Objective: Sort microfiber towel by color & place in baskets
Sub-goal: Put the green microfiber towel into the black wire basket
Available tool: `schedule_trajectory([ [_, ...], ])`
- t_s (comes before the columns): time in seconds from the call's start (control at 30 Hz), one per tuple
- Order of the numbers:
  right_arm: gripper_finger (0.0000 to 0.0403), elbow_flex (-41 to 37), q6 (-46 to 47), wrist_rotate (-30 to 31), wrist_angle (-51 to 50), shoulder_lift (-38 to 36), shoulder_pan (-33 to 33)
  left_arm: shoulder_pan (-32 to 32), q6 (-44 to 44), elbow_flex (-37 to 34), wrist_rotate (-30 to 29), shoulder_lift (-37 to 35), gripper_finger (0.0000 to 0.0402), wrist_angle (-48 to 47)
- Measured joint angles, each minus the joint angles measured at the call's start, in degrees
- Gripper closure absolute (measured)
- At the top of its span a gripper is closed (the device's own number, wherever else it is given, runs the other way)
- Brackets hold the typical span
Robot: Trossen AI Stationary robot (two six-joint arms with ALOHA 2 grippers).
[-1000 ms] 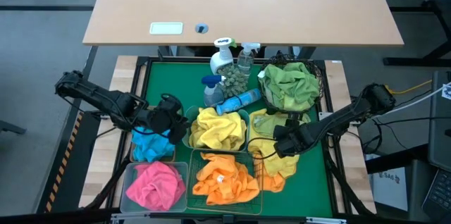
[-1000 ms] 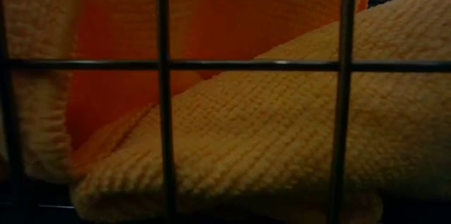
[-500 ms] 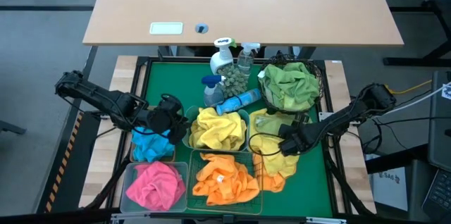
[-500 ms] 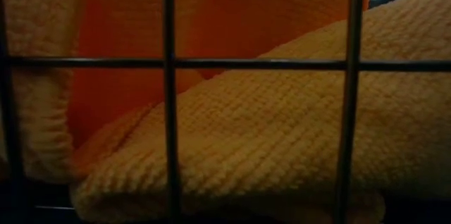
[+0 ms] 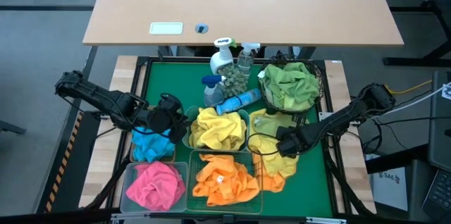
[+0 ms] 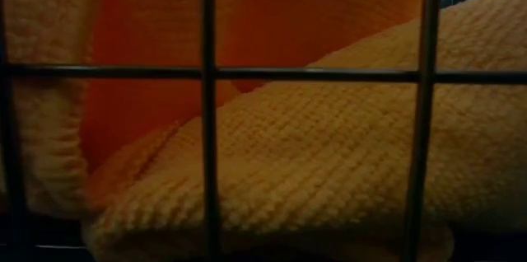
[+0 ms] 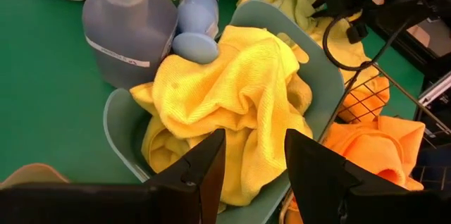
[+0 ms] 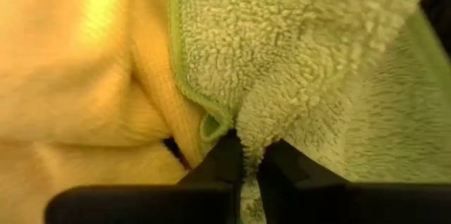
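Near the far edge of my green worktop [image 5: 162,83] stand a white spray bottle [image 5: 222,53] and a clear one [image 5: 246,55]. Just nearer lie a blue bottle [image 5: 242,101] and a bushy grey-green plant.

The spray bottles [image 5: 227,76] stand at the back of the surface [image 5: 169,83]. The round basket [image 5: 289,86] sits to their right. The tub [image 5: 215,127] is in the middle. In front, the bin [image 5: 155,185] is left of the wire basket [image 5: 225,180]. The left gripper [image 5: 175,117] is beside the tub, and the right gripper [image 5: 284,143] is on the other side.
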Motion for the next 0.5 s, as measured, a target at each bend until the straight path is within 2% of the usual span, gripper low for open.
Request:
schedule_trajectory([
  [0.27,0.0395,9.2,-2.7,0.6,-11.8,0.0,0.0,0.0,1.8,0.0,0.0,0.0,0.0262,0.0],
  [0.5,0.0391,20.5,-3.3,6.9,-23.8,0.0,0.0,0.0,1.9,0.0,0.0,0.0,0.0262,0.0],
])
